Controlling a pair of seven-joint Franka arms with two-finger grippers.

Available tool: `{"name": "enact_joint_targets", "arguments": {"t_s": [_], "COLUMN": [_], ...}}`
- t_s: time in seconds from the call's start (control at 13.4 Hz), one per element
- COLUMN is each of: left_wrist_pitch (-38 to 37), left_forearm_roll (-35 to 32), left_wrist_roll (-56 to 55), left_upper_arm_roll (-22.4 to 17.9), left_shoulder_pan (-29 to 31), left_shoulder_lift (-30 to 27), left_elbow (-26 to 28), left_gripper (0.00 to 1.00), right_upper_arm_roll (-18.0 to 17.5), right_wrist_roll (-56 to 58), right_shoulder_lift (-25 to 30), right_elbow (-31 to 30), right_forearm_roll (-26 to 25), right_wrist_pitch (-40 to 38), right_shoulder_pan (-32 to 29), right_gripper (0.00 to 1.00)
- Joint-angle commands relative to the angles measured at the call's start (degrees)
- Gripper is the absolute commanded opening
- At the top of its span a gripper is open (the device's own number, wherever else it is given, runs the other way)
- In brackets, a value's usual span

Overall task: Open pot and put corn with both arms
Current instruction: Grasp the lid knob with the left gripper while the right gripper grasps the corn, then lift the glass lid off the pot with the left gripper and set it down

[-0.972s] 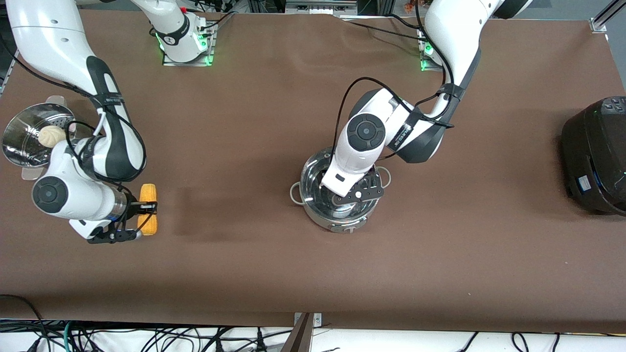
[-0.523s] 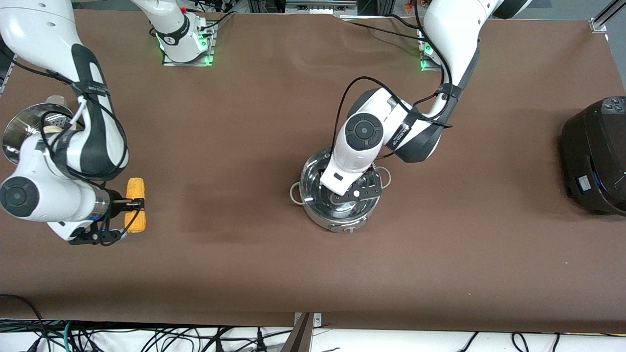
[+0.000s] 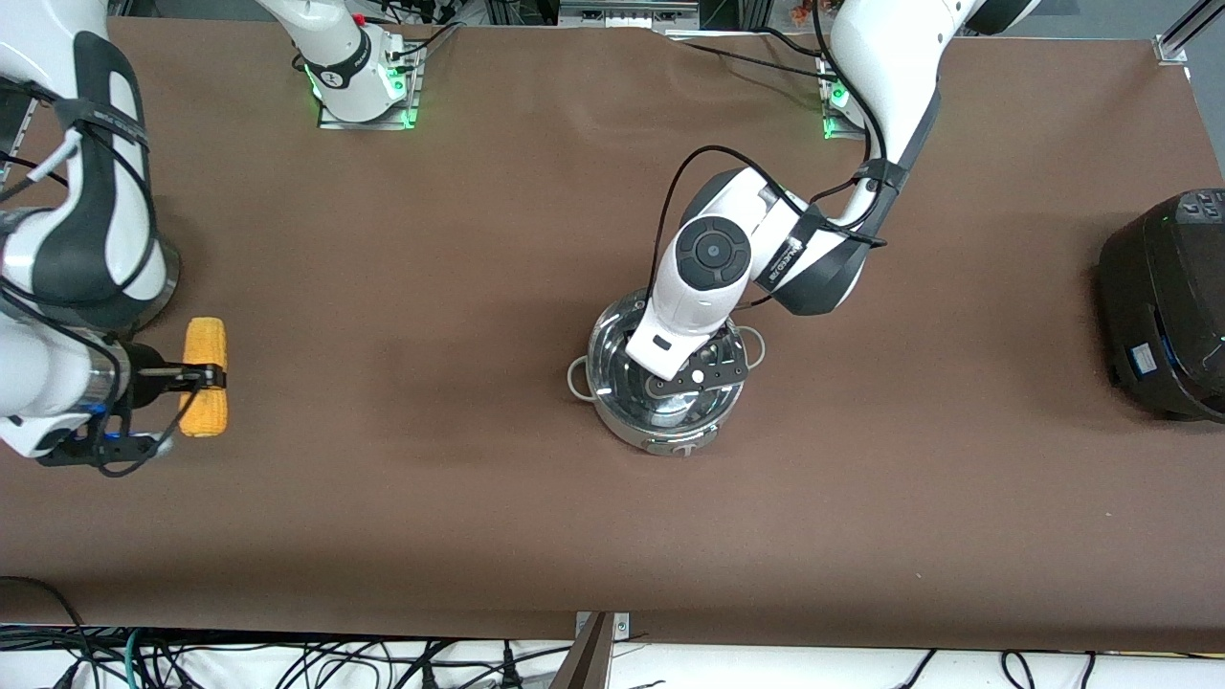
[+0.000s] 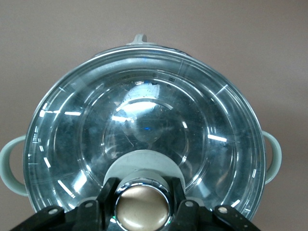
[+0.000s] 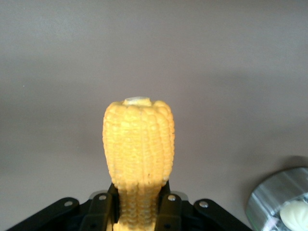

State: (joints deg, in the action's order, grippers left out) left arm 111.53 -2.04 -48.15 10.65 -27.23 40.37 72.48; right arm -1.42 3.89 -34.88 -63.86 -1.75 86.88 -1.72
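Observation:
The steel pot (image 3: 612, 383) stands mid-table with its glass lid (image 4: 144, 120) over it; both grey side handles show in the left wrist view. My left gripper (image 3: 670, 381) is over the pot's middle, shut on the lid's beige knob (image 4: 142, 208), one finger at each side of it (image 4: 142, 204). The lid is not lifted yet. My right gripper (image 3: 196, 378) is shut on the yellow corn cob (image 3: 206, 407) and holds it above the table at the right arm's end. In the right wrist view the corn (image 5: 138, 139) sticks out from between the jaws (image 5: 139, 211).
A big black rice cooker (image 3: 1163, 306) stands at the left arm's end of the table. The steel steamer basket (image 5: 269, 199) with a white bun (image 5: 294, 211) shows at the edge of the right wrist view; my right arm hides it in the front view.
My right gripper has risen with the corn and carried it toward the right arm's end of the table. My left gripper has stayed on the lid knob, barely shifting.

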Motion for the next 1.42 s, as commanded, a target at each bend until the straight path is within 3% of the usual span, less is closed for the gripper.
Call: {"name": "enact_joint_targets", "arguments": {"t_s": [0.0, 0.15, 0.45, 0.75, 1.05, 1.35], "left_wrist_pitch": [-0.4, -0.7, -8.6, -14.7, -16.4, -17.2], "left_forearm_roll": [-0.2, -0.2, -0.4, -0.2, -0.1, -0.1], "left_wrist_roll": [0.5, 0.3, 0.3, 1.6, 17.4, 34.9], "left_upper_arm_roll": [0.2, 0.2, 0.1, 0.4, 0.2, 0.3], "left_shoulder_pan": [0.3, 0.4, 1.0, 5.2, 13.5, 23.6], "left_shoulder_lift": [-1.9, -2.0, -4.9, -9.4, -11.2, -13.0], "left_elbow": [2.1, 2.0, 0.8, 0.7, 1.1, 4.1], "left_gripper": [0.31, 0.0, 0.0, 0.0, 0.0, 0.0], "right_upper_arm_roll": [-0.2, -0.4, -0.5, -1.3, -1.7, -2.1], "right_wrist_roll": [1.2, 1.1, 1.2, 0.6, -6.1, -17.4], "right_shoulder_lift": [3.2, 4.5, 4.5, 4.5, 4.4, 3.0], "right_elbow": [1.5, 1.5, 1.5, 2.4, 3.4, 3.4], "right_forearm_roll": [0.2, 0.0, 0.1, 0.4, 0.8, 1.0], "right_wrist_pitch": [-5.0, -5.7, -5.6, -5.1, -3.0, 6.5], "right_shoulder_pan": [-1.0, -1.2, -0.9, 0.1, 7.8, 18.0], "right_gripper": [0.26, 0.25, 0.25, 0.25, 0.25, 0.25]}}
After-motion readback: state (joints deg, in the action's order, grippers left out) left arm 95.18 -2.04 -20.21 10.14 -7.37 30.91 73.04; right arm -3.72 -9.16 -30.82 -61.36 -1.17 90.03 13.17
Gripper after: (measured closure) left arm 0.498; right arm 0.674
